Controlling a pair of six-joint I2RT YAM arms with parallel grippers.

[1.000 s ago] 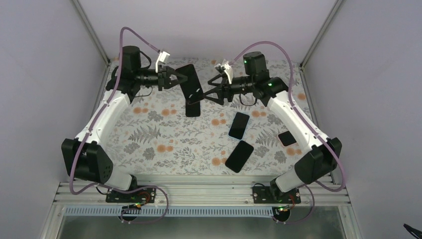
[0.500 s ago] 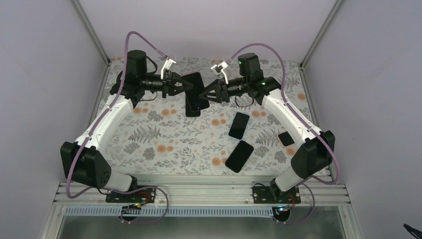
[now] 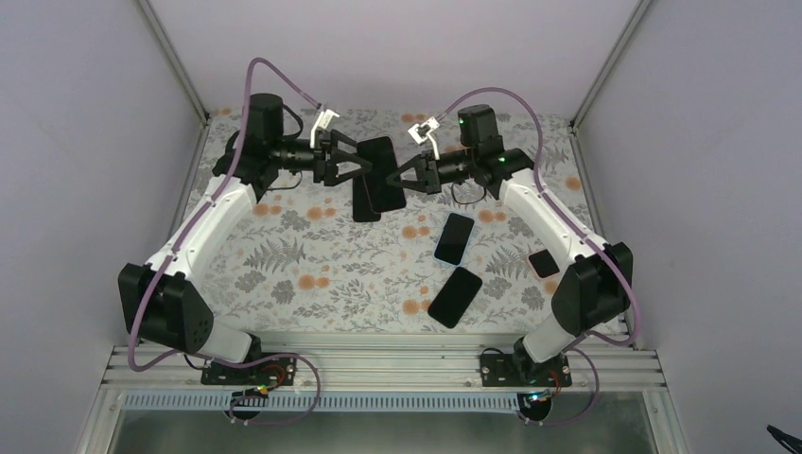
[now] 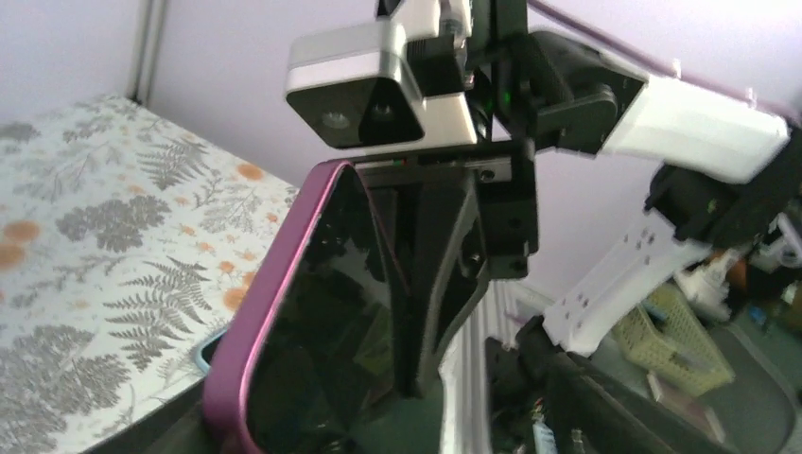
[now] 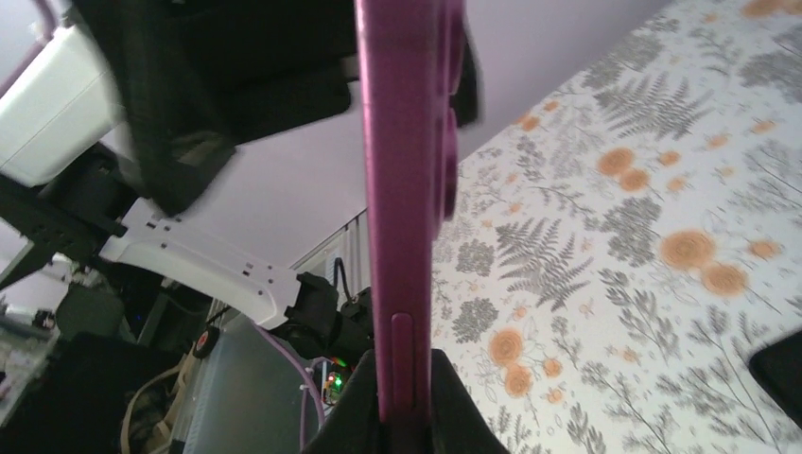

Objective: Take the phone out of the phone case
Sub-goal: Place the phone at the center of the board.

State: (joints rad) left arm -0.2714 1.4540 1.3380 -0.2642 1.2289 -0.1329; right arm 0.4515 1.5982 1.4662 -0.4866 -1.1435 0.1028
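Phone [image 3: 386, 175], inside its magenta phone case [image 5: 407, 189], hangs roughly flat in the air above the far middle of the counter [image 3: 312, 255]. Right pincer [image 3: 405, 180] is clamped on one long edge, one finger lying across the screen. Left pincer [image 3: 364, 170] sits at the opposite edge, jaws parted, gripping nothing.

Judgement: the right grip pins phone and case together. Left should catch only the case lip at a free corner and peel slowly. Stay over bare counter, away from the spare phones [image 3: 455, 237].
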